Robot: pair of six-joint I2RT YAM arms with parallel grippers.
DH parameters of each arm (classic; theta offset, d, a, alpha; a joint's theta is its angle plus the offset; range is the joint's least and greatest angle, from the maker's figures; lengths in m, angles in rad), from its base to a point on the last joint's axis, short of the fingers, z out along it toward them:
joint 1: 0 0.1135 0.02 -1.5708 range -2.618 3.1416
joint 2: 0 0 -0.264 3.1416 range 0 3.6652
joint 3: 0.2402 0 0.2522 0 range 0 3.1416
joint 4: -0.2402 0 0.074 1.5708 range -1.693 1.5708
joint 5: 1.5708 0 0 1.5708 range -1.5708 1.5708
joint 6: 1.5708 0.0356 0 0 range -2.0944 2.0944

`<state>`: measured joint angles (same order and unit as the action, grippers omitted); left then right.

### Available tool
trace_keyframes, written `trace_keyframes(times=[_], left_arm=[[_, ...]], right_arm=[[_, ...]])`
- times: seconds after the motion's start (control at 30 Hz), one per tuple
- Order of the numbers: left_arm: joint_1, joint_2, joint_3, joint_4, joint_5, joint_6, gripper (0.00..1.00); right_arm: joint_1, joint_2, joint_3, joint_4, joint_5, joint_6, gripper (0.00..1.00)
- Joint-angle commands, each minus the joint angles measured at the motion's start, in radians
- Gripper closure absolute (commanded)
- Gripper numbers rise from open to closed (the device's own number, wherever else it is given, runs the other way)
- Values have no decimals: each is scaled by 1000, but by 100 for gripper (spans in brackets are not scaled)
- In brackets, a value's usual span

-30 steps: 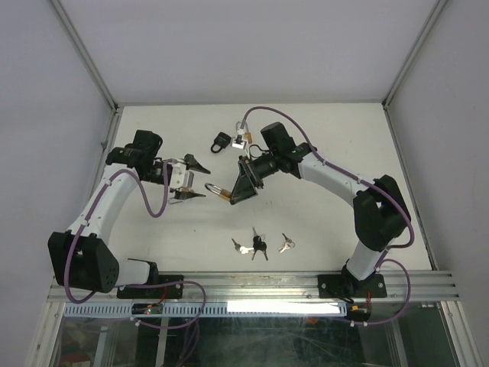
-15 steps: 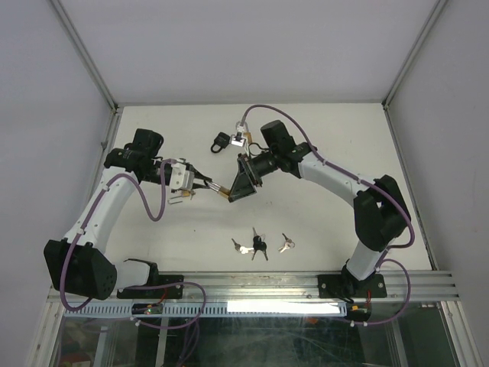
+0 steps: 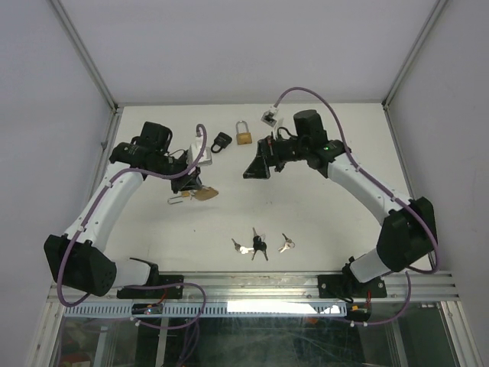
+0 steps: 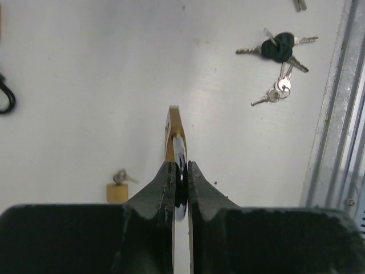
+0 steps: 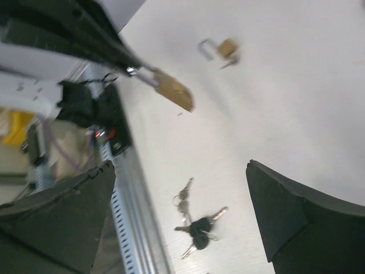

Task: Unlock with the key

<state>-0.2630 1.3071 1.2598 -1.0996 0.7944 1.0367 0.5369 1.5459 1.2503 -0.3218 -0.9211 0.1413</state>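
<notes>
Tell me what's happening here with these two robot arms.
The left fingers are clamped shut on the shackle of a brass padlock, holding it out over the table. The right fingers stand wide open and empty, farther back on the table. The keys lie loose near the front edge, so neither arm holds a key yet.

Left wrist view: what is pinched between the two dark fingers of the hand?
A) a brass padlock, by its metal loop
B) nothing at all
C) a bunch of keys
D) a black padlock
A: the left hand is closed on the silver loop of a brass padlock, whose body sticks out past the fingertips; the keys lie loose, well away from it.
</notes>
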Motion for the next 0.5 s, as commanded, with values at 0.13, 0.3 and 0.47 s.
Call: trace_keyframes(times=[0.13,0.3,0.47], left_arm=[[-69,75,63,-125,-477,-531,100],[-74,181,127,-179,-523,-706,100],[-110,112,24,13,-495,-804,100]], right_arm=[[-40,-156,-7,-63,469,-67,0],[-40,-175,-8,-69,471,-77,0],[-39,-200,-35,-35,461,-70,0]])
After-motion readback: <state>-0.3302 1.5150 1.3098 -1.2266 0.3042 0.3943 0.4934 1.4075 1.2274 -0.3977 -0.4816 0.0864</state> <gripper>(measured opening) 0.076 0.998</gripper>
